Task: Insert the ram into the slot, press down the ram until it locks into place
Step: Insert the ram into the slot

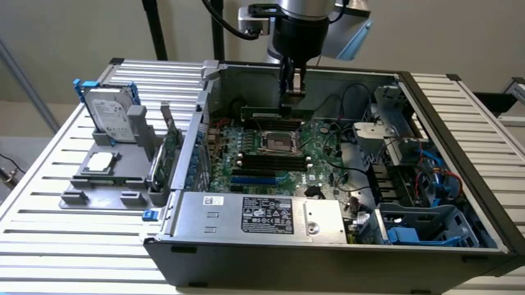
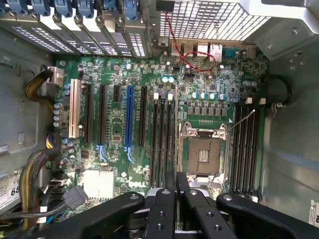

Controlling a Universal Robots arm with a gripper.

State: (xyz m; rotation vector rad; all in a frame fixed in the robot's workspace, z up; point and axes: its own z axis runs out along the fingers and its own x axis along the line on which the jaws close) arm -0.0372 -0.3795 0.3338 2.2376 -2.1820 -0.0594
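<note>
The ram [image 1: 275, 115], a thin green stick with a pale label, hangs level on its long edge above the far part of the motherboard. My gripper [image 1: 291, 99] comes down from above and is shut on its upper edge. In the wrist view the gripper [image 2: 175, 191] has its fingers [image 2: 162, 209] pressed close, with only a thin sliver between them. The black memory slots [image 1: 271, 161] [image 2: 164, 139] lie on one side of the CPU socket [image 1: 277, 142] [image 2: 203, 154]. A second bank of slots [image 2: 245, 149] lies on the other side. The ram is held clear of both banks.
The open computer case [image 1: 459, 141] rests on a slatted table. A blue slot [image 2: 129, 119] and black expansion slots sit beside the memory slots. The power supply [image 1: 262, 215] fills the case's near side. A hard drive [image 1: 110, 117] and a green expansion card [image 1: 168, 147] stand in a grey fixture at the exterior view's left.
</note>
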